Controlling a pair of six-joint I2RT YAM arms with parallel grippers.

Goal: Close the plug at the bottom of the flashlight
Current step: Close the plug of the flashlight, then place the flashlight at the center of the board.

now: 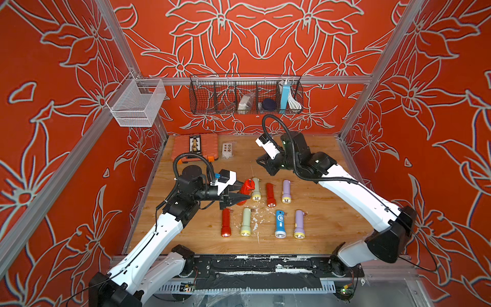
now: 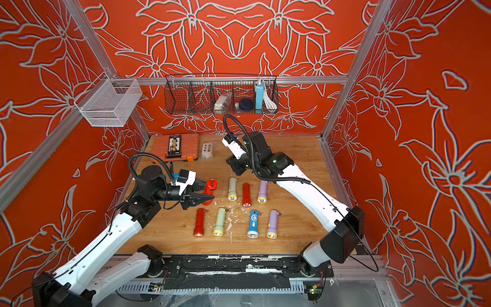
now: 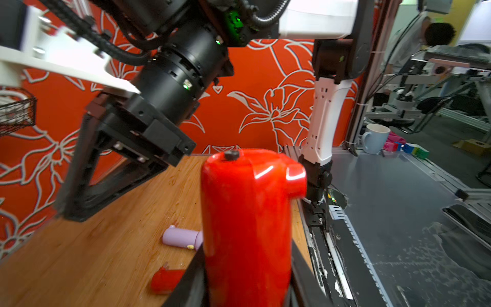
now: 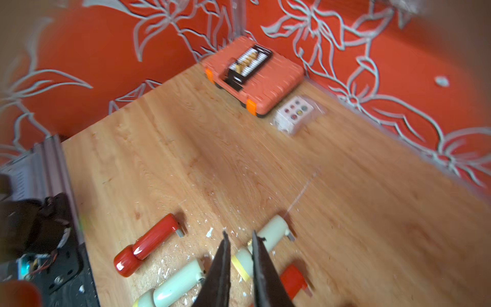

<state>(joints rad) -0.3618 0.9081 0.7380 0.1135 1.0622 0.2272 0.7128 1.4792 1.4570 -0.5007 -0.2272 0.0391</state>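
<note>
— Left wrist view?
— Red flashlight (image 3: 247,199) fills it, clenched in the left claw (image 3: 247,247).
— Right wrist?
— Right claw (image 4: 239,234) slightly parted, empty; cream flashlight (image 4: 273,231) just past its tips.
— Both top views?
— Claws well apart.

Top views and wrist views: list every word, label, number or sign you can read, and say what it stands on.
No text can be read in any view.
Label on the orange case: printed, but too small and blurred to read.
Blue flashlight: a white round emblem, no legible letters.
Small white box: coloured dots only, no words visible.
</note>
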